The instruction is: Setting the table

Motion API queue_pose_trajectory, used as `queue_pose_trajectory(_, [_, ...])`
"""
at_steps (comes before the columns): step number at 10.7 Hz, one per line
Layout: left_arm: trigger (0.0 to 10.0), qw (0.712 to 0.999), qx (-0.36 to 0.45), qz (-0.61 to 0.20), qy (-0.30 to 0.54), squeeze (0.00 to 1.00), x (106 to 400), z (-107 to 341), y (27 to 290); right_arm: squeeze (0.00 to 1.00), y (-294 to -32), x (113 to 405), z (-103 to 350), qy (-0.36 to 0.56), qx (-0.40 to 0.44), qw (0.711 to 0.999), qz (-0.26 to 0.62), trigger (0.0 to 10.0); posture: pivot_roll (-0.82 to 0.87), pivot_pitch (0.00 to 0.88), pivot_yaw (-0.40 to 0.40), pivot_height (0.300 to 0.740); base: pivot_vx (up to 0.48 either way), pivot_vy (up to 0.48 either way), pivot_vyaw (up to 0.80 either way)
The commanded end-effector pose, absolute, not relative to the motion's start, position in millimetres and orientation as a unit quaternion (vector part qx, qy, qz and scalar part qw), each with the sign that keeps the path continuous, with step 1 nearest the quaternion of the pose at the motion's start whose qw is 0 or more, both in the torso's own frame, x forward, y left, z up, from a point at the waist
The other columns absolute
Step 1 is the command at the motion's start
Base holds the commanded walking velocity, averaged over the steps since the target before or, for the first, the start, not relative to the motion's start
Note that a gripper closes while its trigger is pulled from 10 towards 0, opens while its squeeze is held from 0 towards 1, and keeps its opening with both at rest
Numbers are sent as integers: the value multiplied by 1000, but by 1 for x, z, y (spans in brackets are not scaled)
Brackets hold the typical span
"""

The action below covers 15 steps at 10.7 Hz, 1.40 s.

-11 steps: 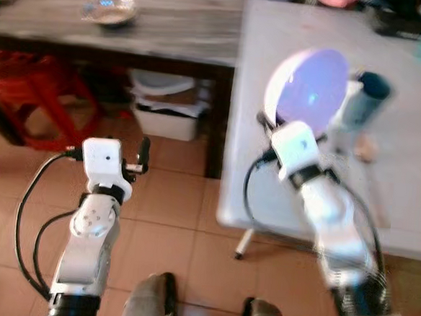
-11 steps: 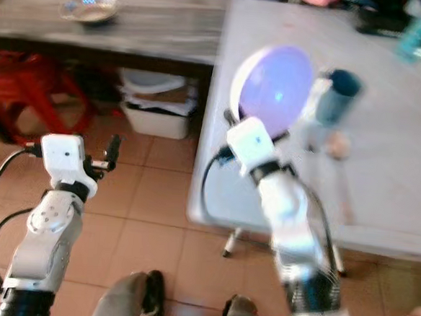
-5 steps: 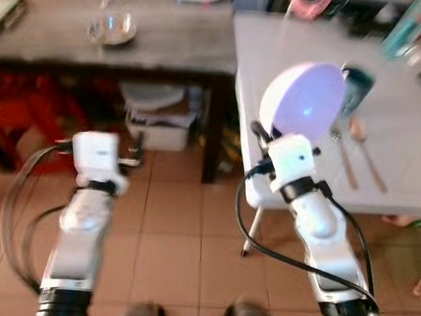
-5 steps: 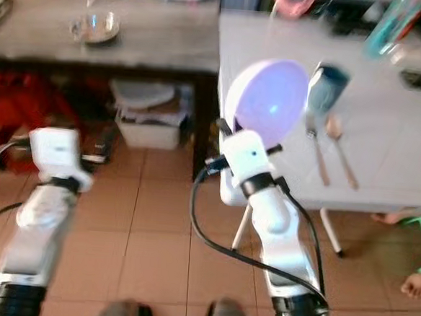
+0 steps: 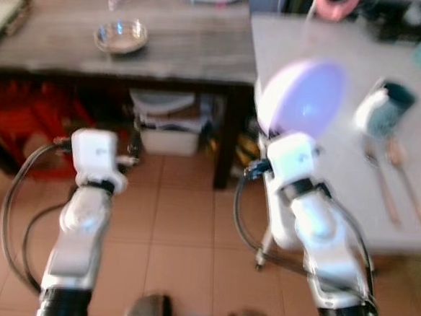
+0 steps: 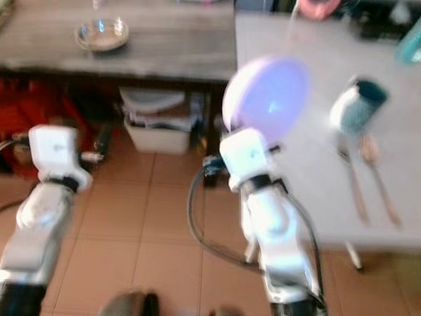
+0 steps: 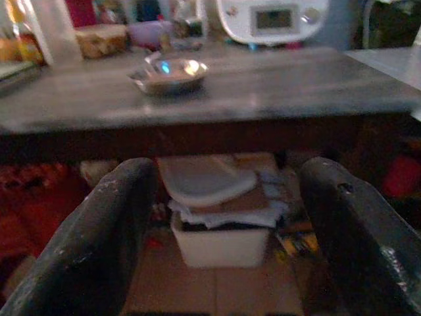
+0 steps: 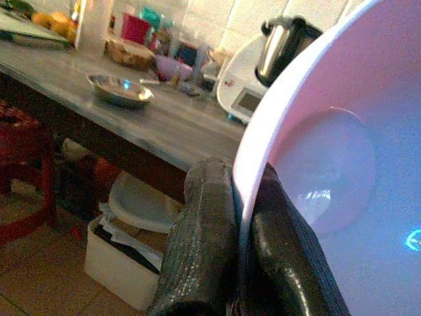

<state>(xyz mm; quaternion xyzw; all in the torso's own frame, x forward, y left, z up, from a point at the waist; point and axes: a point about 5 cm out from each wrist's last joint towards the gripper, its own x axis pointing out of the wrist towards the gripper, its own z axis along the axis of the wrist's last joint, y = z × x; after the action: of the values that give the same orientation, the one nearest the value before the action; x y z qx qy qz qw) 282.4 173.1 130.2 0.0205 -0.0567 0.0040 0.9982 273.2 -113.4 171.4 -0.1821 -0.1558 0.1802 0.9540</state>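
Swinging left since half a second ago, the head view now puts the white table [image 5: 409, 215] off to the right; the camera moved, not the mug [image 5: 384, 112] or cutlery [image 5: 382, 181]. Right gripper [image 8: 231, 197] stays pinched on the bowl [image 5: 301, 96] rim, held upright at the table's near corner, unplaced. Left gripper [image 7: 227, 217] hangs spread wide, empty.

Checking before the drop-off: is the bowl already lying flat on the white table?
No: the bowl is held on edge, its rim pinched between the right gripper's fingers, above the table edge.
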Motion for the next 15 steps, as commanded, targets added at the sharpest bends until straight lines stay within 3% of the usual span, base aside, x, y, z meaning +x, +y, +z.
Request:
queue_pose_trajectory(1, [10000, 999, 16, 6, -51, 0, 282, 128, 170, 0, -121, 271, 175, -160, -183, 955, 169, 10000, -71, 134, 27, 740, 472, 0, 0])
queue_pose_trajectory(15, [10000, 996, 27, 15, -83, 0, 288, 146, 165, 0, -118, 278, 188, -179, -187, 950, 174, 10000, -73, 140, 28, 740, 363, 277, 0])
